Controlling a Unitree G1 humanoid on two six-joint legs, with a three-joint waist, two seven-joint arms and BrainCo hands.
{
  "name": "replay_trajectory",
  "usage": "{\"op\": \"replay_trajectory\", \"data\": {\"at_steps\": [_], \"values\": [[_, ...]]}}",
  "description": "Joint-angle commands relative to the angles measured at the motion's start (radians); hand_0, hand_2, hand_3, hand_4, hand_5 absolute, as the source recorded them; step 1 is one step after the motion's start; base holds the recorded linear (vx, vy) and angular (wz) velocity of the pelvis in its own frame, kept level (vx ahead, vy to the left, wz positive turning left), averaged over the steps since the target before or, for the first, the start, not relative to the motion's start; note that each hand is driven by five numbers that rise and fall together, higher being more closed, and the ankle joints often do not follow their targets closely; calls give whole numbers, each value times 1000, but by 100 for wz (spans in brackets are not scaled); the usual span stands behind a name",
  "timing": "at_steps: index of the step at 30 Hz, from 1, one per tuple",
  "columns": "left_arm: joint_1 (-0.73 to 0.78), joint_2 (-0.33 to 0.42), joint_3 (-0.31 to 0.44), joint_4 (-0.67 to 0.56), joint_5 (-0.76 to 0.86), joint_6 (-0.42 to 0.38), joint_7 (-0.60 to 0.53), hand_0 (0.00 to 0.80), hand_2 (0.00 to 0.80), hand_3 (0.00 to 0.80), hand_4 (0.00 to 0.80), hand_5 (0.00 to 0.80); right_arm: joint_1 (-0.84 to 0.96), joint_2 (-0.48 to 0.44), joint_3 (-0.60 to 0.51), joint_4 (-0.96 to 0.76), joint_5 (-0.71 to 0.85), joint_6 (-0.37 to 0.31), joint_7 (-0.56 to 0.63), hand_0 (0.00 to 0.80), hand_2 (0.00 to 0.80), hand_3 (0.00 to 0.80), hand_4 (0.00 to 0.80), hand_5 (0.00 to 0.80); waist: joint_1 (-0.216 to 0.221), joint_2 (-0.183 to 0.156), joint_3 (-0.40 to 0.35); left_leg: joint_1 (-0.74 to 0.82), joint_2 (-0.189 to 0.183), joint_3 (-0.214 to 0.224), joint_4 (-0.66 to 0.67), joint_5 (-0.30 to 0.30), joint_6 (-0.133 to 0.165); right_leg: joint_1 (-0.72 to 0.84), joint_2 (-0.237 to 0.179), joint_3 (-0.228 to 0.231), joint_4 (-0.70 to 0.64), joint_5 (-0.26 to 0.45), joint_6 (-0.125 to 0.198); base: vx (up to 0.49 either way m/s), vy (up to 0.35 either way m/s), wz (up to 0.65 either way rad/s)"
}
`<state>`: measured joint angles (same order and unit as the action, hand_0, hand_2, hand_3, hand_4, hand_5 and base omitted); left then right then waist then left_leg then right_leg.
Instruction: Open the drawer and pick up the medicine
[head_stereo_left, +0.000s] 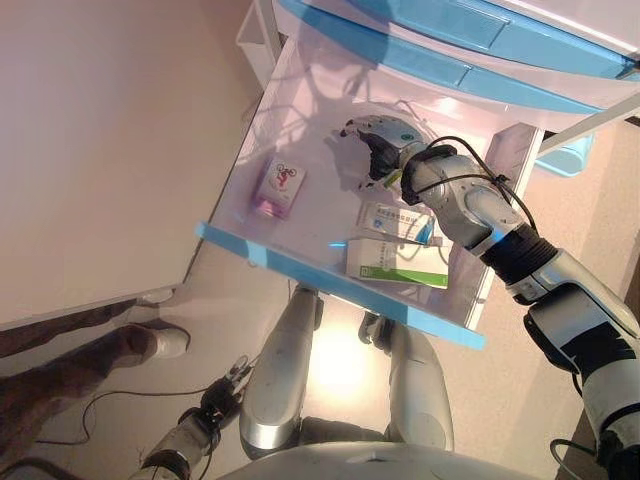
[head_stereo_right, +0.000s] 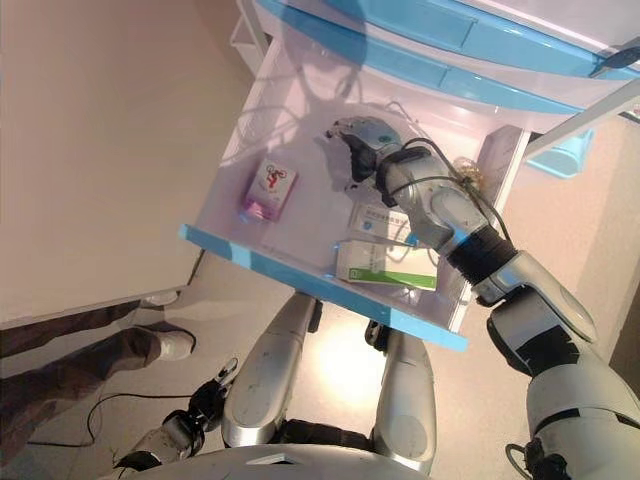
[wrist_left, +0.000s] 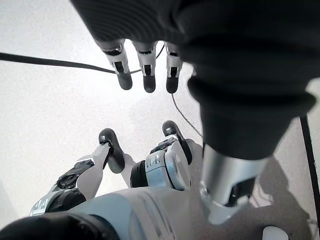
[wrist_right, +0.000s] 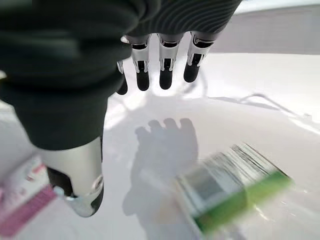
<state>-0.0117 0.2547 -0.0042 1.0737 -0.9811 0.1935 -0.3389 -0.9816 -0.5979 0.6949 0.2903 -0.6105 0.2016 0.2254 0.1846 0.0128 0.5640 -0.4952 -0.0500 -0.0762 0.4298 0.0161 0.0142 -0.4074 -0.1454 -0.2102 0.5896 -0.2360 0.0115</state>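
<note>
Judging from how things lie, we have the first half done: the drawer (head_stereo_left: 300, 262) with its blue front edge stands pulled well out, its white floor exposed. The picking is still to do. Four packs of medicine lie inside: a pink-and-white box (head_stereo_left: 278, 188) towards our left, a white-and-blue box (head_stereo_left: 385, 217) just beside the right forearm, a green-and-white box (head_stereo_left: 397, 262) near the front edge, and a small green-and-white box beneath our right hand. Our right hand (head_stereo_right: 358, 140) hovers above the drawer floor, further back than the other boxes, with its fingers (wrist_right: 165, 65) straight and relaxed and nothing between them and the thumb; it touches no box. Our left hand (wrist_left: 145, 67) hangs low beside the body, fingers loosely extended, empty.
</note>
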Motion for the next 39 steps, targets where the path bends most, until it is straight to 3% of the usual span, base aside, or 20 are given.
{"op": "replay_trajectory", "data": {"at_steps": [1,15,26,39], "values": [[37,21,-4,11,24,11,15,0,0,0,0,0,-11,-17,-51,-37,-16,6,-29,0,0,0,0,0,11,-7,-44,120,-2,74,-88,-130,69,-17,22,36,25,80,30,2,-26,-3],[37,29,13,2,4,12,30,0,0,0,0,0,21,-91,-94,-154,-19,13,21,0,0,0,0,0,-19,-19,-44,146,4,95,-113,-135,74,-12,39,58,16,95,40,-4,-1,-6],[41,43,33,8,-1,12,37,0,0,0,0,0,53,-134,-159,-277,66,-5,39,0,0,0,0,0,-36,-36,-44,164,9,102,-123,-143,76,-4,46,70,18,112,54,-1,-1,-1],[36,58,48,4,16,30,36,0,0,0,0,0,75,-153,-175,-285,98,-34,63,0,0,0,0,0,-44,-42,-44,188,12,108,-135,-147,78,14,53,79,9,121,61,1,-13,-4]]}}
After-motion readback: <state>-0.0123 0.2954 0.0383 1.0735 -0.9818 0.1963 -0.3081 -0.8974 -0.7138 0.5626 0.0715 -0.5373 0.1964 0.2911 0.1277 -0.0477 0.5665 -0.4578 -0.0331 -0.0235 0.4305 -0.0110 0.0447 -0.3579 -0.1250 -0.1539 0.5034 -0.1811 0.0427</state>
